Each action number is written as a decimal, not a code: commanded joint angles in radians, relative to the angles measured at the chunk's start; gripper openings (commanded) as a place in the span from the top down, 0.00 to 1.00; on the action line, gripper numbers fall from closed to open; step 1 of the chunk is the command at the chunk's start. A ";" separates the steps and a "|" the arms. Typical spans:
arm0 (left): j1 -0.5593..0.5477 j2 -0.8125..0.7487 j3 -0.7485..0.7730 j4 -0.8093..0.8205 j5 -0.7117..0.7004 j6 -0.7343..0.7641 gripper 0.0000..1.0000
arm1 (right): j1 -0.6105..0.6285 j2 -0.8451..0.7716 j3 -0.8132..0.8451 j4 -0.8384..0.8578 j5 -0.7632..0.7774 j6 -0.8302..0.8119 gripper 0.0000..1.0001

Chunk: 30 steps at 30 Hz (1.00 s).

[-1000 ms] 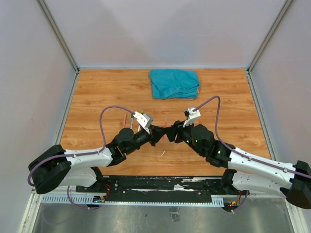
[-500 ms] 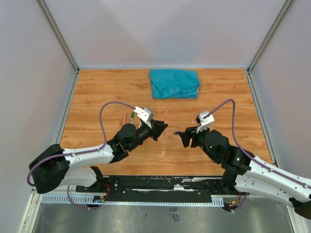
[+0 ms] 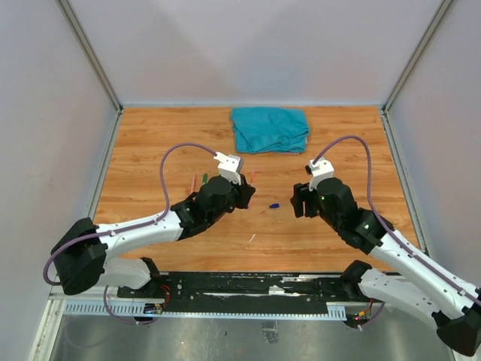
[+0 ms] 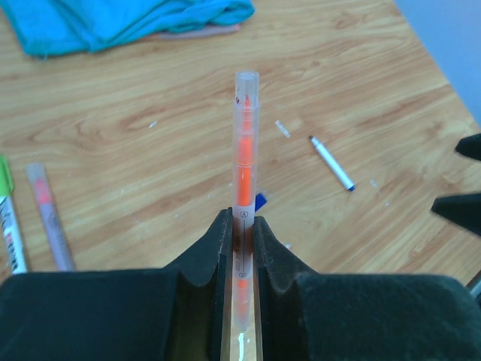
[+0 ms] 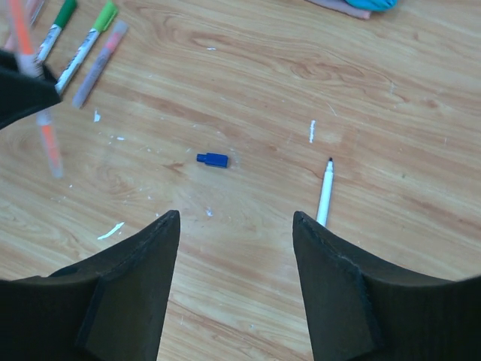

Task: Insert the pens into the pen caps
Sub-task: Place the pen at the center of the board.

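Note:
My left gripper (image 4: pixel 242 218) is shut on an orange pen (image 4: pixel 244 150) with a pale barrel, which sticks out forward above the table. It also shows in the top view (image 3: pixel 251 177). My right gripper (image 5: pixel 235 218) is open and empty, hovering above the wood. A small blue cap (image 5: pixel 213 159) lies on the table ahead of it and also shows in the top view (image 3: pixel 273 204). A white pen with a dark tip (image 5: pixel 325 195) lies just right of the cap. Two green pens (image 5: pixel 94 37) and a pink pen (image 5: pixel 101 64) lie at the far left.
A folded teal cloth (image 3: pixel 270 128) lies at the back middle of the wooden table (image 3: pixel 150 143). Small white scraps (image 5: pixel 111 230) dot the wood. The left gripper (image 5: pixel 22 90) shows at the left edge of the right wrist view. Walls enclose three sides.
The two grippers met at the table's middle a second ago and have drawn apart. The left one moved back with the orange pen. The right one pulled right, and the blue cap now lies bare.

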 commanded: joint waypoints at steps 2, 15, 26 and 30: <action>0.002 0.037 0.090 -0.246 -0.057 -0.071 0.99 | -0.203 -0.033 -0.065 0.030 -0.251 0.055 0.38; 0.071 0.211 0.270 -0.429 -0.072 -0.104 1.00 | -0.244 -0.120 -0.183 0.083 -0.236 0.090 0.26; 0.190 0.409 0.423 -0.600 -0.050 -0.126 0.99 | -0.243 -0.138 -0.200 0.088 -0.253 0.090 0.18; 0.230 0.505 0.490 -0.651 -0.014 -0.097 0.99 | -0.244 -0.134 -0.197 0.087 -0.266 0.101 0.18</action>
